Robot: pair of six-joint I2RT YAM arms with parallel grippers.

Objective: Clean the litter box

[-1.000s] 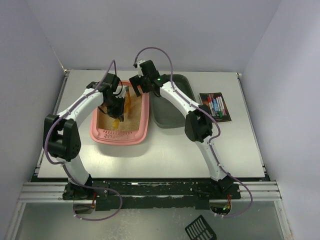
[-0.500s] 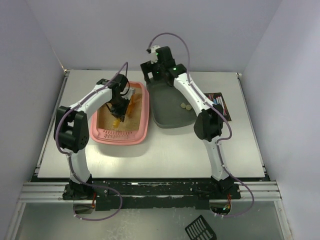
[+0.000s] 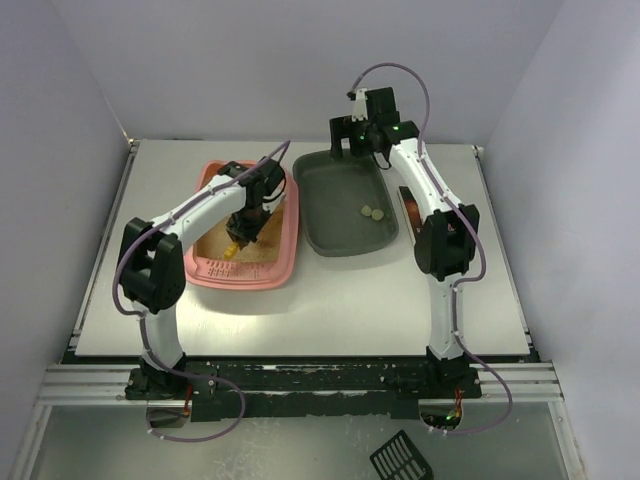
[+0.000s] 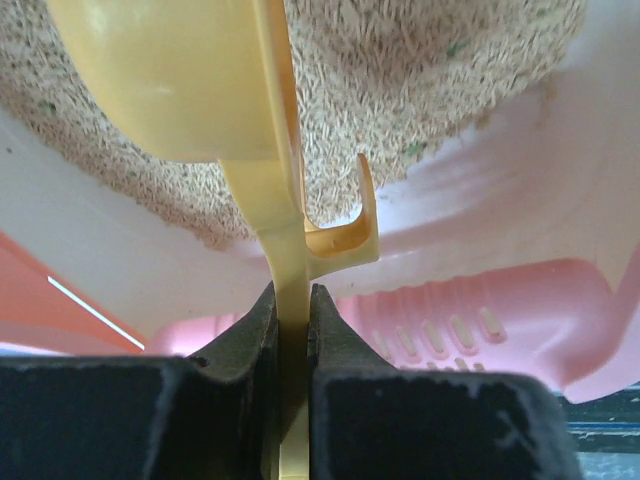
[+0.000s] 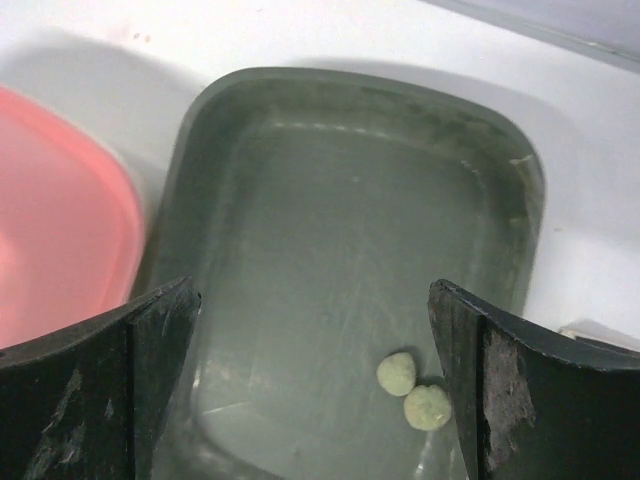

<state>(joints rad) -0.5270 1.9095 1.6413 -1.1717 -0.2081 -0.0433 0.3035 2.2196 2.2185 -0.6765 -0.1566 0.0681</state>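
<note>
Over the litter box [image 3: 240, 272], the left hand [image 4: 292, 300] clamps a yellow scoop [image 4: 190, 70]; any tilt could spill litter. The right hand [image 5: 315, 340] gapes beside the box.

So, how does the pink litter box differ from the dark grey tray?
The litter box is pink, the grey tray dark. The litter box holds tan sandy litter, the grey tray only two small pale green lumps. The litter box has a wide slotted rim; the grey tray's rim is plain. Both are rounded rectangles of similar size on the table.
</note>
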